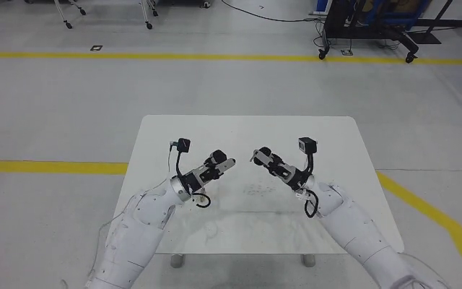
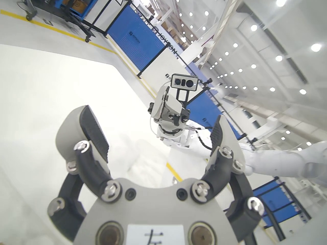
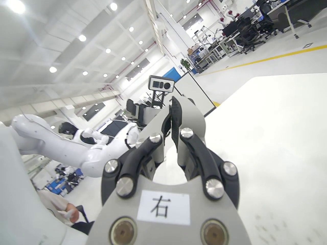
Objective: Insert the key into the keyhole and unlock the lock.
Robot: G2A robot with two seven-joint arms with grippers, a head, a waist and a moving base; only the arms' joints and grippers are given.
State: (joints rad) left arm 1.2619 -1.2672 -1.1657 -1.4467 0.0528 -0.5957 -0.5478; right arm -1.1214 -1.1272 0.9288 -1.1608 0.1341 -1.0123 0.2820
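Both arms are held above the white table [image 1: 245, 137], their grippers facing each other over its middle with a small gap between them. My left gripper [image 1: 225, 160] is open, and its wrist view shows its ribbed pads [image 2: 93, 131] spread wide with nothing between them. My right gripper [image 1: 256, 155] is shut, with its two fingers [image 3: 176, 118] pressed together and nothing visible between them. From the left wrist view the right arm's gripper body [image 2: 166, 110] hangs just beyond the open fingers. Bare table surface [image 3: 268, 128] lies under both grippers.
A patch of faint scuff marks [image 1: 258, 190] lies on the table near the front, below the grippers. Yellow floor lines [image 1: 216, 55] run behind and beside the table. A dark wheeled cart [image 1: 368, 29] stands far back on the right.
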